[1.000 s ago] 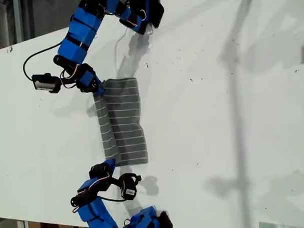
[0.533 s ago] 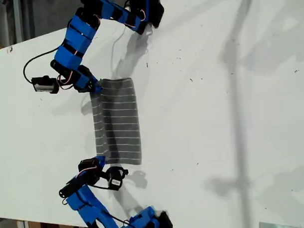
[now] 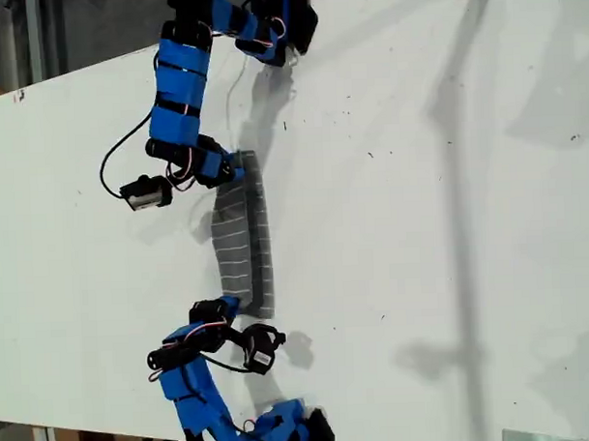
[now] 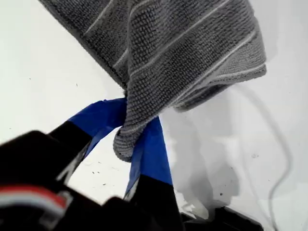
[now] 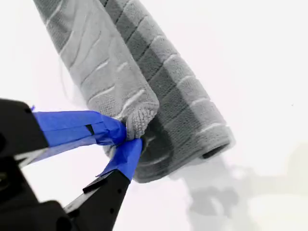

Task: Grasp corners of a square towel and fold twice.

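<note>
Finding no readable writing, we note my first gripper [image 4: 137,130] and my second gripper [image 5: 129,137] each clenched on the towel [image 3: 243,240], left of centre in the exterior view; arm bases cut off.

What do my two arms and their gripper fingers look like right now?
Both arms are built of bright blue segments with black joints, black cables looping beside them. My first gripper has black fingers wrapped in blue tape; my second gripper looks the same. A small camera module hangs off each wrist.
</note>
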`<action>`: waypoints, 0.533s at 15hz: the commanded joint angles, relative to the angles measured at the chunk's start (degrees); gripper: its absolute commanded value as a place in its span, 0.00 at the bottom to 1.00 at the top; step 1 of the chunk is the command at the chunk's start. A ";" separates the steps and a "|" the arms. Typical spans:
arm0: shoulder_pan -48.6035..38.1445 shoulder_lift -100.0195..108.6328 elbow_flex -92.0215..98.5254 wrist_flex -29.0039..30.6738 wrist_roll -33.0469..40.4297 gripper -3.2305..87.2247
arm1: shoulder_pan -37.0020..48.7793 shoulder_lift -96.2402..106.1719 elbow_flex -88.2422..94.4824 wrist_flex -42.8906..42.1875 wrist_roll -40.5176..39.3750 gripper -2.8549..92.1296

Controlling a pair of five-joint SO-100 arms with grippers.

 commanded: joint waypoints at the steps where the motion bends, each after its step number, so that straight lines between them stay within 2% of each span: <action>1: 0.44 8.26 8.35 -2.11 -0.18 0.03 | -1.05 5.62 1.76 0.09 0.62 0.03; 5: 0.35 19.78 22.50 -5.62 -1.41 0.03 | -3.25 6.94 6.68 -1.32 2.64 0.03; 8: 1.32 17.40 25.75 -10.55 -2.46 0.03 | -4.39 3.16 7.29 -2.72 3.78 0.03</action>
